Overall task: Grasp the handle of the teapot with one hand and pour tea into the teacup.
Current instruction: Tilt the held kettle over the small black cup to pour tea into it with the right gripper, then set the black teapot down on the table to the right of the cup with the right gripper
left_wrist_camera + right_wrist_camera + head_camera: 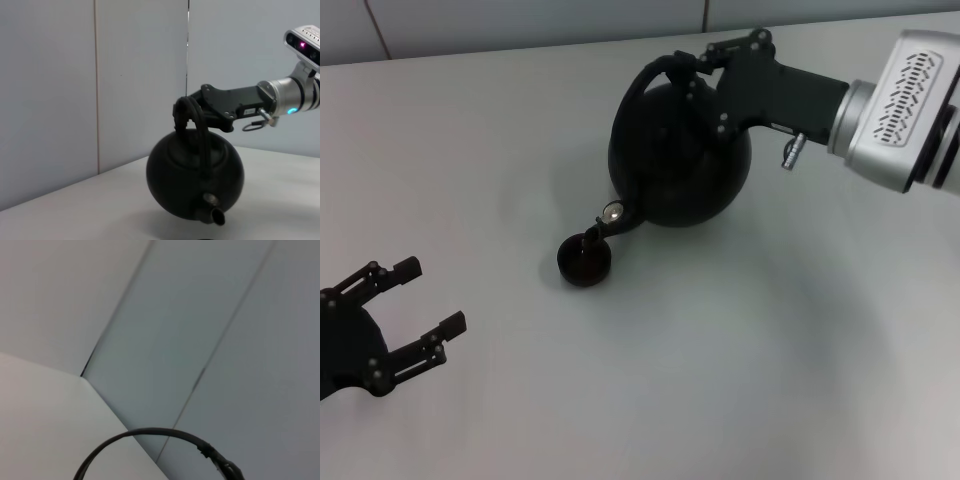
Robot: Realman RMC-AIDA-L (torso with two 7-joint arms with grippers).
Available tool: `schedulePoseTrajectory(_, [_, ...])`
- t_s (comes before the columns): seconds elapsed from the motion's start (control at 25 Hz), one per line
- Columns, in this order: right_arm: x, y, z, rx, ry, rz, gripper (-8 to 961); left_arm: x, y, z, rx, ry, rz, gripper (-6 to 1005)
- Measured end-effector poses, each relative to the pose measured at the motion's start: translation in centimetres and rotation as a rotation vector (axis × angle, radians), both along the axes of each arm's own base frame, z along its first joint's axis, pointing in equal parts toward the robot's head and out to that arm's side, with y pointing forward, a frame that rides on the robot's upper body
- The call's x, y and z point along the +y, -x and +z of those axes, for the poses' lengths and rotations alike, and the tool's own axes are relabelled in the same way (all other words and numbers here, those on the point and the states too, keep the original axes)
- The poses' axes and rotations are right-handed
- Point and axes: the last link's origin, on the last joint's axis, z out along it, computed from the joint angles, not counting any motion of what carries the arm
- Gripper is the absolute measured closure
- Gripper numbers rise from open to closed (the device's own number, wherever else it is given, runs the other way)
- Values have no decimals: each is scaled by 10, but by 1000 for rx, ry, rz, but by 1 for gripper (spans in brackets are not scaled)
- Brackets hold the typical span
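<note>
- Teapot (680, 150): lifted clear of table (770, 380), tipped forward, spout directly above teacup (585, 260).
- Judged heavy, rigid, matte; load swings below handle (655, 75), so best gripped at ridged top.
- Right gripper (695, 65): clenched on handle.
- Left gripper (425, 300): released, parked well apart.

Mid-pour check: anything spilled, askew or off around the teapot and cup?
Nothing stands out. The right gripper holds the handle; the teapot is tipped on purpose, spout over the teacup. No spill shows on the table. The left gripper sits open, apart.
</note>
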Motion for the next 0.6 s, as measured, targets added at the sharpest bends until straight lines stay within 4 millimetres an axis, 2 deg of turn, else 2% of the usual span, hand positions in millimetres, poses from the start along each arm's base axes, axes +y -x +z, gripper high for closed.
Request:
schedulePoseTrajectory(0.24, [-4, -14, 11, 136, -10, -125, 871, 1, 0, 1, -1, -3, -2, 191])
schedulePoseTrajectory(0.32, [-8, -24, 21, 216, -57, -185, 871, 2, -2, 0, -1, -3, -8, 191])
schedulePoseTrajectory(0.6, [-22, -51, 36, 332, -110, -304, 872, 3, -3, 0, -1, -4, -13, 191])
